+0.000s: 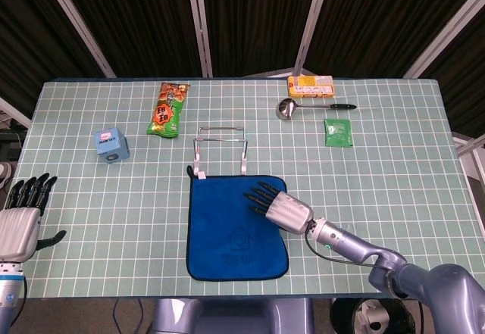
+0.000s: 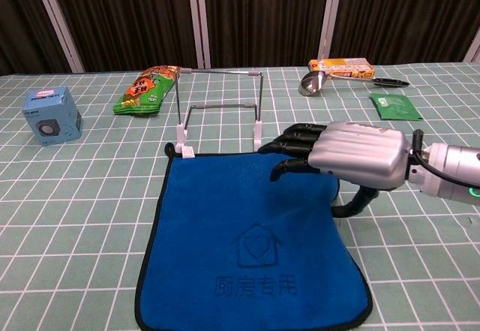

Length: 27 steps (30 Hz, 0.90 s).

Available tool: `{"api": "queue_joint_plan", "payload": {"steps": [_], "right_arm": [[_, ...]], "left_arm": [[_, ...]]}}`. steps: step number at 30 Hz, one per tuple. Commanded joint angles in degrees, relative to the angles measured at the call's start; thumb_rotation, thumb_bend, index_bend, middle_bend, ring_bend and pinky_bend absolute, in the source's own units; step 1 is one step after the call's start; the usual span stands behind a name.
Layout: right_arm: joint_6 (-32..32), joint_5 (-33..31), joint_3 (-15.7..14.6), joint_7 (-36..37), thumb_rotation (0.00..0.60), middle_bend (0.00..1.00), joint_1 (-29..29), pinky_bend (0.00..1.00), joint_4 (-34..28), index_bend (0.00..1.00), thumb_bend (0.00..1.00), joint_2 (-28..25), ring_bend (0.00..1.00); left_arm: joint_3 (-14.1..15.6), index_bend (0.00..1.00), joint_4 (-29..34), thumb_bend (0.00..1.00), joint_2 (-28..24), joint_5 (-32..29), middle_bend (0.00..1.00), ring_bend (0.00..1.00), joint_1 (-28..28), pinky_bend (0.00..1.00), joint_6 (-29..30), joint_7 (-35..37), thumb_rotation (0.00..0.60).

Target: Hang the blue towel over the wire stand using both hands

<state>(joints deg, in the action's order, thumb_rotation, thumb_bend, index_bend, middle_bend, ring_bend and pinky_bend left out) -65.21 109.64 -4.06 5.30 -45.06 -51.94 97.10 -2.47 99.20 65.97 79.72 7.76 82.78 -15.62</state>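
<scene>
The right robot hand (image 2: 341, 154), fingers spread and holding nothing, rests on the flat blue square towel (image 2: 247, 245); the left robot hand (image 1: 23, 213) hangs released.

Lab test cell: black curtains (image 1: 250, 16), gridded table mat (image 1: 394, 175).
</scene>
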Motion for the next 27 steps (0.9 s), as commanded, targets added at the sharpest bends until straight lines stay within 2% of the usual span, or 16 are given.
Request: {"api": "queue_joint_plan", "payload": {"steps": [1, 4, 7, 11, 14, 19, 21, 27], "right_arm": [[0.1, -0.6, 0.1, 0.7, 0.6, 0.02, -0.4, 0.0, 0.6, 0.32, 0.39, 0.6, 0.0], [-0.4, -0.7, -0.3, 1.3, 0.6, 0.03, -0.7, 0.0, 1.1, 0.46, 0.46, 1.1, 0.0], [-0.7, -1.0, -0.7, 2.1, 0.6, 0.03, -0.8, 0.0, 1.6, 0.48, 0.53, 1.5, 0.0], [-0.7, -1.6, -1.2, 3.2, 0.6, 0.05, -0.8, 0.0, 2.6, 0.6, 0.57, 2.3, 0.0], [-0.9, -2.0, -1.5, 4.0, 0.6, 0.05, -0.7, 0.0, 3.6, 0.63, 0.58, 2.9, 0.0], [-1.4, -2.5, -1.9, 5.5, 0.6, 0.05, -0.6, 0.0, 4.4, 0.63, 0.58, 3.4, 0.0], [-1.8, -2.5, -2.0, 5.6, 0.6, 0.05, -0.7, 0.0, 4.6, 0.63, 0.58, 3.4, 0.0], [-2.6, -2.8, -2.1, 5.6, 0.6, 0.06, -0.9, 0.0, 4.1, 0.63, 0.58, 2.9, 0.0]], "left_arm": [[-0.1, 0.0, -0.2, 0.0, 0.2, -0.2, 0.0, 0.0, 0.1, 0.0, -0.3, -0.2, 0.6], [-0.2, 0.0, -0.6, 0.0, 0.4, -0.5, 0.0, 0.0, 0.3, 0.0, -0.8, -0.5, 0.6], [-0.2, 0.0, -1.1, 0.0, 0.8, -0.9, 0.0, 0.0, 0.7, 0.0, -1.5, -0.8, 0.6], [-0.3, 0.0, -2.1, 0.0, 1.8, -0.7, 0.0, 0.0, 1.9, 0.0, -3.3, -2.3, 0.6], [-0.1, 0.0, -3.3, 0.0, 3.2, 0.6, 0.0, 0.0, 3.8, 0.0, -5.7, -2.9, 0.6], [0.0, 0.0, -7.8, 0.0, 6.9, 4.7, 0.0, 0.0, 9.9, 0.0, -13.3, -1.5, 0.6], [-0.1, 0.04, -10.8, 0.03, 8.9, 6.9, 0.0, 0.0, 13.2, 0.0, -16.8, 0.1, 0.6], [0.9, 0.27, -18.5, 0.22, 14.2, 14.4, 0.0, 0.0, 20.0, 0.0, -21.4, 6.1, 0.6]]}}
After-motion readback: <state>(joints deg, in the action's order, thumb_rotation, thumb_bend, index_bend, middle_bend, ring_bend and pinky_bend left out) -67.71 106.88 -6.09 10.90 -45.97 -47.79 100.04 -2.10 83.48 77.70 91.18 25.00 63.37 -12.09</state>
